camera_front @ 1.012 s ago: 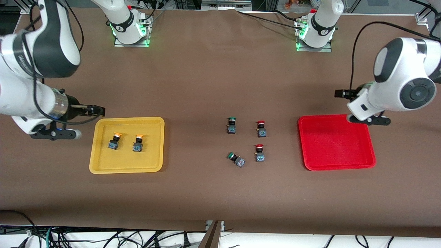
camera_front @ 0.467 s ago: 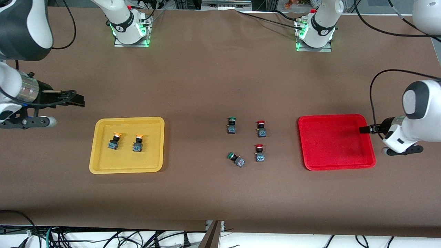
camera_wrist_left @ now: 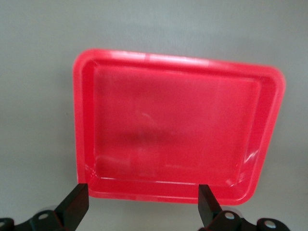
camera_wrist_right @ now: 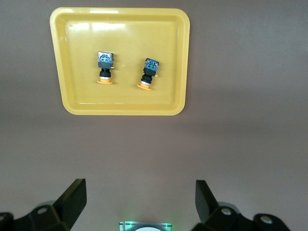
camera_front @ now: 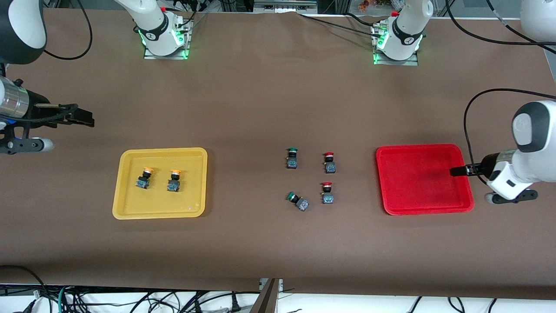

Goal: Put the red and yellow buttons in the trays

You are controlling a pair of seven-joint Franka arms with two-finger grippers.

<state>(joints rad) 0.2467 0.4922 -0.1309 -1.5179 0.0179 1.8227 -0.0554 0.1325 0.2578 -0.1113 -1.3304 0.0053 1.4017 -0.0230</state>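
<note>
- Right pincer (camera_front: 82,116) hangs in the air over bare counter (camera_front: 260,100) at the right arm's end, just past the corner of the yellow tray (camera_front: 126,208) that lies farthest from the front camera; its two black fingers (camera_wrist_right: 72,197) stand spread wide with nothing between them.
- Yellow tray lies flat on the counter toward the right arm's end and holds both yellow buttons: one (camera_front: 144,178) nearer the right arm's end and the other (camera_front: 174,180) just beside it, side by side and apart, neither touching the tray wall.
- In the right wrist view the same tray (camera_wrist_right: 72,103) shows whole, with the two yellow buttons (camera_wrist_right: 105,66) and (camera_wrist_right: 148,73) in its middle part.
- Four buttons sit on the bare counter between the two trays, in a loose square.
- One green button (camera_front: 292,158) stands upright, farther from the front camera; the other green button (camera_front: 298,201) lies tilted, nearer to it.
- Beside them, toward the red tray (camera_front: 391,204), stand the two red buttons, one (camera_front: 329,162) farther from the front camera and one (camera_front: 327,192) nearer; both are outside the tray.
- Red tray lies flat toward the left arm's end, with nothing in it; the left wrist view shows it (camera_wrist_left: 84,120) the same way.
- Left pincer (camera_front: 456,171) hovers over the edge of the red tray nearest the left arm's end; its fingers (camera_wrist_left: 74,204) are released, wide apart, gripping nothing.
</note>
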